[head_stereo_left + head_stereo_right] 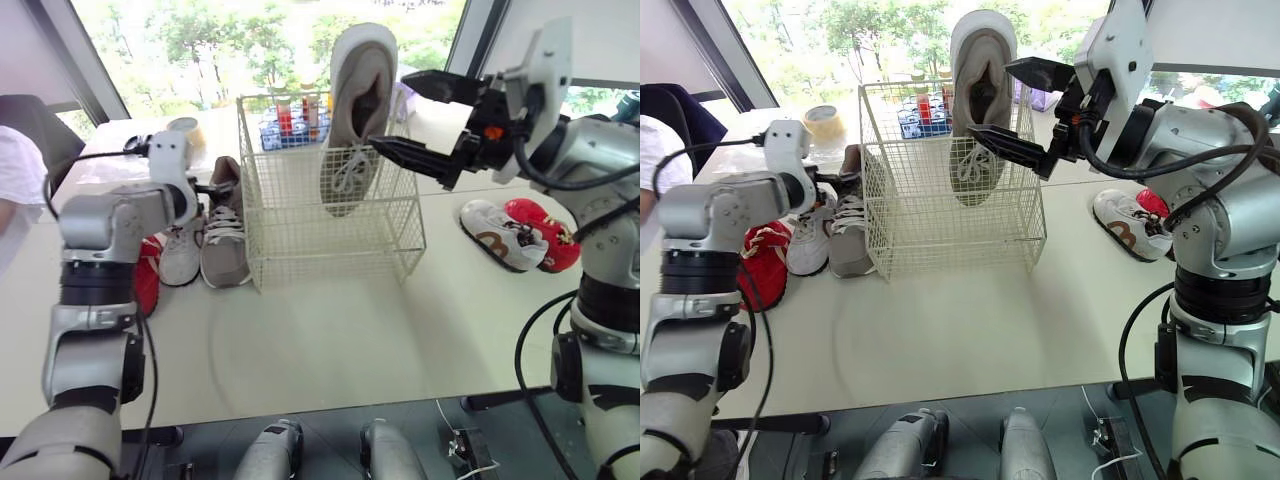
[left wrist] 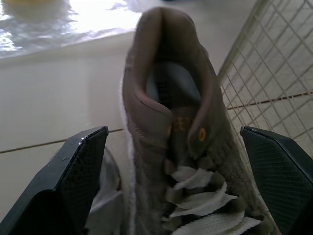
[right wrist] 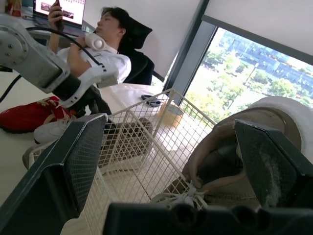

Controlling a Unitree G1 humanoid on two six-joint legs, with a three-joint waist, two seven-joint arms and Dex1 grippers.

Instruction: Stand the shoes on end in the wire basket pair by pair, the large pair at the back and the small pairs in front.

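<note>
In wire basket (image 1: 300,240), grey shoe (image 1: 350,120) upright; right hand (image 1: 398,112) spread.

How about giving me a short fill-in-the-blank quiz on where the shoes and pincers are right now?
The large grey shoe stands ____-down in the wire basket.
The right pincer beside it is ____.
The open left pincer straddles another grey shoe lying on the table on the basket's ____ side.
Missing words: toe; open; left.
</note>
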